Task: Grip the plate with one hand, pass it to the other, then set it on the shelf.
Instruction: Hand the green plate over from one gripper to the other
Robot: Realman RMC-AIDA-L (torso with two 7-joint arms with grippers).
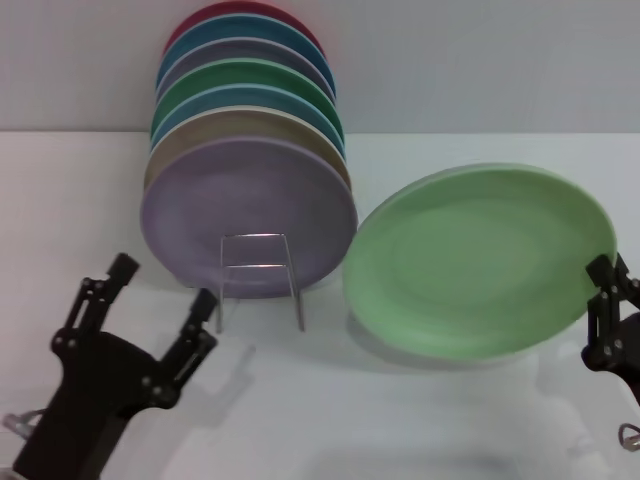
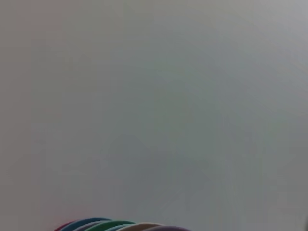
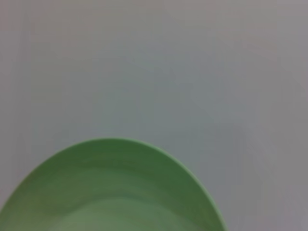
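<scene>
The pale mint-green plate [image 1: 478, 262] hangs tilted above the table at the right, its face turned toward me. My right gripper [image 1: 607, 285] holds its right rim. The plate fills the lower part of the right wrist view [image 3: 110, 192]. The chrome wire shelf [image 1: 258, 278] stands at centre-left with its small rectangular loop in front. My left gripper [image 1: 163, 283] is open and empty, low on the left, just in front of the shelf's loop and left of the plate.
Several coloured plates stand in a row on the shelf, a lilac plate [image 1: 245, 215] at the front, a darker green plate [image 1: 250, 75] further back. Their top rims show in the left wrist view [image 2: 115, 225]. A white table [image 1: 330, 400] and a plain wall lie around them.
</scene>
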